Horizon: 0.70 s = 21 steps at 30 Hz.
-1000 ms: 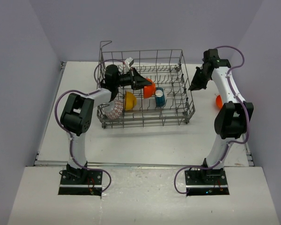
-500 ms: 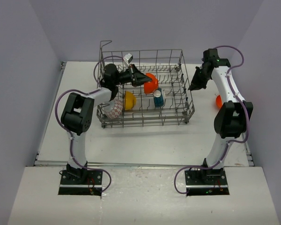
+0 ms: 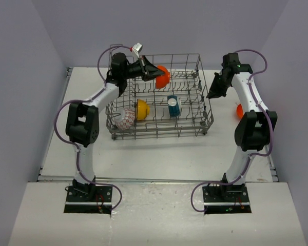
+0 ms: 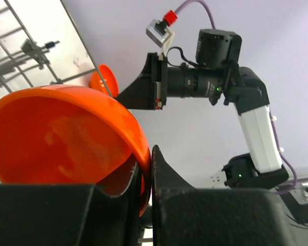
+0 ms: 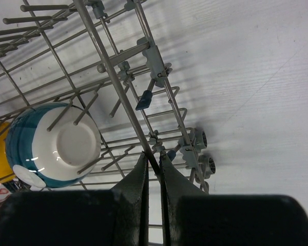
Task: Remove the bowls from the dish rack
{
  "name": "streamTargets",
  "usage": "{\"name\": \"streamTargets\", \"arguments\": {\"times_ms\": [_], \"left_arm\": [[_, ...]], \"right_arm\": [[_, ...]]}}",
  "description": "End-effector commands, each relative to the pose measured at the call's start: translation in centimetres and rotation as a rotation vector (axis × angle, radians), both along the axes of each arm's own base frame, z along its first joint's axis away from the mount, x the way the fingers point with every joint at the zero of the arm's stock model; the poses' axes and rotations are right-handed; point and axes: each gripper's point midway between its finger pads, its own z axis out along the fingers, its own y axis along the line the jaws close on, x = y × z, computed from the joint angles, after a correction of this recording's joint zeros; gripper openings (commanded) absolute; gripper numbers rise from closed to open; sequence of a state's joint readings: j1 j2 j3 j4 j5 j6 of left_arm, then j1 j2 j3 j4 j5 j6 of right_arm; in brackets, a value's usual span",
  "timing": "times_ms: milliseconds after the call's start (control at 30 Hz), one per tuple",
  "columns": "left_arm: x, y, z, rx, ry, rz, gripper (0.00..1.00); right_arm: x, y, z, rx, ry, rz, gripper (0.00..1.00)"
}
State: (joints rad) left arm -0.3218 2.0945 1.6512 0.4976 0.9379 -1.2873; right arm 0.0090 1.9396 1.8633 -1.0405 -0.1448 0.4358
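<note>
Standing toward 12 o'clock on the white table (image 3: 143, 154), the large rectangular grey wire dish rack (image 3: 159, 132) sits where it sat a second ago. The right gripper (image 3: 211, 95) stays pinched together on a wire of its 3 o'clock rim, apparently steadying it. What has changed is the left arm: the left gripper (image 3: 153, 70) has risen from among the tines at the rack's middle and swung toward 12 o'clock. It carries a small round orange bowl (image 3: 163, 76), which now hangs over the far part of the rack, clear of the wires, with the jaws clamped on its lip. That bowl is out of its slot but not yet set down, so I judge the step in hand to be the carry to the table. Being round, the bowl has no real long axis; its mouth-to-base axis lies tipped well off vertical, the hollow seemingly facing back toward the wrist, about 9 o'clock. Left in the rack are a white red-patterned bowl (image 3: 125, 119), a yellow bowl (image 3: 142, 108) and a teal-blue patterned bowl (image 3: 174, 105) on edge. A second orange bowl (image 3: 239, 110) lies on the table at 3 o'clock, half hidden by the right arm.
</note>
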Motion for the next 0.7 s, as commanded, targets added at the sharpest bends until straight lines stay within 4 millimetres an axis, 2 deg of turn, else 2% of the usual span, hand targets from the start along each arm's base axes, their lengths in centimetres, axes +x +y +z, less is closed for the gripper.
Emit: {"name": "streamTargets", "arguments": {"times_ms": [0, 67, 100, 133, 233, 267, 333, 400, 467, 500, 533, 567, 667], "left_arm": [[-0.1, 1.2, 4.3, 0.074, -0.099, 0.065, 0.0], [0.1, 1.8, 5.0, 0.118, -0.136, 0.118, 0.0], [0.1, 2.1, 4.2, 0.164, -0.091, 0.134, 0.0], [0.1, 2.3, 5.6, 0.182, -0.131, 0.154, 0.0], [0.6, 4.0, 4.9, 0.334, -0.106, 0.225, 0.0], [1.5, 5.1, 4.6, 0.419, -0.137, 0.287, 0.0], [1.2, 7.4, 5.0, 0.542, -0.124, 0.354, 0.0], [1.7, 11.3, 4.2, 0.68, -0.108, 0.455, 0.0], [1.5, 14.6, 4.9, 0.744, -0.116, 0.542, 0.0], [1.6, 16.8, 4.1, 0.774, -0.089, 0.579, 0.0], [0.9, 18.2, 5.7, 0.775, -0.117, 0.621, 0.0], [1.0, 20.1, 5.6, 0.782, -0.128, 0.648, 0.0], [0.2, 22.3, 7.7, 0.75, -0.181, 0.674, 0.0]], "right_arm": [[0.9, -3.8, -0.1, -0.141, -0.022, -0.107, 0.0], [0.9, -3.7, 0.3, -0.139, -0.028, -0.105, 0.0], [0.9, -3.6, 0.5, -0.14, -0.033, -0.102, 0.0], [0.8, -3.5, 0.6, -0.142, -0.031, -0.101, 0.0], [0.9, -3.5, 1.4, -0.14, -0.051, -0.101, 0.0], [0.8, -3.5, 1.8, -0.138, -0.062, -0.101, 0.0], [0.9, -3.5, 2.1, -0.137, -0.071, -0.103, 0.0], [0.9, -3.1, 2.4, -0.135, -0.076, -0.093, 0.0], [0.6, -2.0, 2.3, -0.137, -0.069, -0.061, 0.0], [0.5, -1.9, 2.4, -0.14, -0.071, -0.06, 0.0], [0.3, -1.6, 2.2, -0.141, -0.066, -0.05, 0.0], [0.2, -1.5, 2.0, -0.142, -0.065, -0.044, 0.0], [-0.1, -1.1, 2.0, -0.143, -0.067, -0.031, 0.0]]}}
